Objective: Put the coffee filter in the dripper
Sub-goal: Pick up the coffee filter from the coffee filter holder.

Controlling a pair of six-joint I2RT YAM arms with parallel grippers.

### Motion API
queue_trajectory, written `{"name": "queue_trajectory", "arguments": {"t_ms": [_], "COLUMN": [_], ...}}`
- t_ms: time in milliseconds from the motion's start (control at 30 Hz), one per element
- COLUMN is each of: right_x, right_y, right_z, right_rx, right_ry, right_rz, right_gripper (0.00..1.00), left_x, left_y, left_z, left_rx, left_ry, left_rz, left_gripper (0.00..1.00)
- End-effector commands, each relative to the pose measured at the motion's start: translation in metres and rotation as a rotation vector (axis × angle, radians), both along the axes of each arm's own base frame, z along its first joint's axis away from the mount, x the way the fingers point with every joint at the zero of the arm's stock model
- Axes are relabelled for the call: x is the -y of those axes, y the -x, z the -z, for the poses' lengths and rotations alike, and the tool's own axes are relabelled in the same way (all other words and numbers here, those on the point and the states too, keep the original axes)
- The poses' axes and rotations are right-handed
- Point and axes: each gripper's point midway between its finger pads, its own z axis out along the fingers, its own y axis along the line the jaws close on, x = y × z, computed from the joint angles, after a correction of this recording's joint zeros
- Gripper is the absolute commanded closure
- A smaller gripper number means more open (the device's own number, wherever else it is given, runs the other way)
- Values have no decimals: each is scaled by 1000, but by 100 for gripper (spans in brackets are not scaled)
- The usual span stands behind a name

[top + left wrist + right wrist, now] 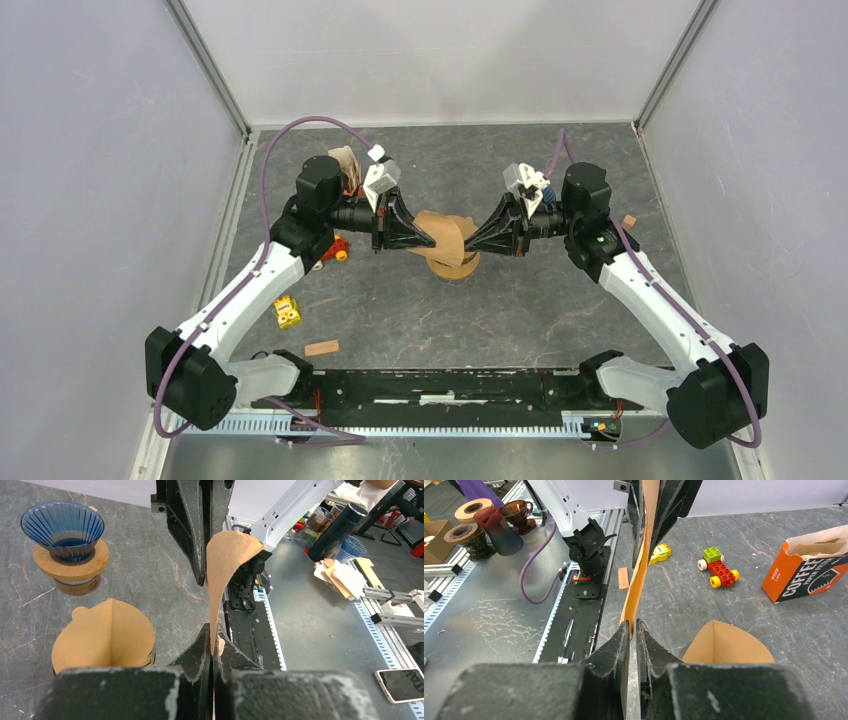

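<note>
Bright even overhead light, soft faint shadows, left gripper [214, 637] blurred up close

Seen from overhead, the brown paper coffee filter [445, 238] is covering most of the round wooden dripper stand [452, 270]. The orange cardboard filter box [809, 570] is running off the right wrist view's edge. A white phone [402, 684] is being cropped by the left wrist view's edge.
</note>
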Motion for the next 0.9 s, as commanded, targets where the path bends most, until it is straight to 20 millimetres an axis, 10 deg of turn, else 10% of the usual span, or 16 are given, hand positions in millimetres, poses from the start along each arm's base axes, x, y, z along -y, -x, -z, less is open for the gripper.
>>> {"name": "queue_trajectory", "arguments": {"t_ms": [0, 867], "right_x": [0, -6], "right_y": [-1, -10], "right_z": [-5, 6], "right_rx": [26, -42], "right_ry": [-16, -24], "right_rz": [-1, 41], "right_gripper": [86, 85], "left_x": [3, 13], "left_y": [-6, -13], "left_z": [-3, -4], "left_rx": [71, 72], "left_ry": [21, 51], "left_rz": [-3, -42], "left_gripper": [98, 98]}}
